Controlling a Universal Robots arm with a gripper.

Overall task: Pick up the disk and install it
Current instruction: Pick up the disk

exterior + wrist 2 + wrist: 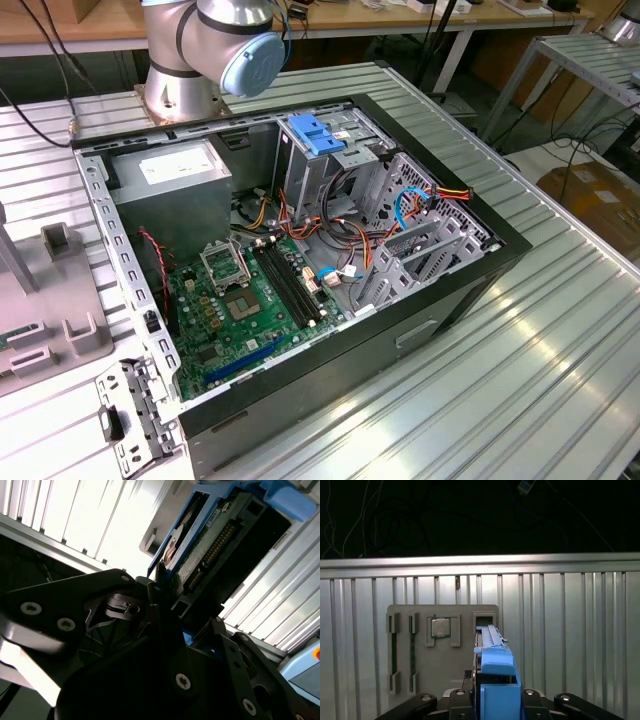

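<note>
The gripper (495,696) has its fingers (530,696) closed on the disk (492,650), one on each side. They hold it by the blue plastic rail at its near end. The disk stands on its edge and points straight away from the fingers, over the grey tray (445,670). I cannot tell if its far end touches the tray. In the second wrist view the disk (210,545) shows its green board and its row of connector pins, just beyond the gripper (165,595).

A white label on the disk carries small print, but it is not possible to read it. The tray also holds a square processor chip (440,627).

In the exterior view the tray (60,340) lies at the left edge of the ribbed metal worktop (480,380). The open computer case (440,310) lies in the middle. Inside it there is a grey box (170,180) with a white sticker, whose writing is too small to read, and a blue clip (315,133).
</note>
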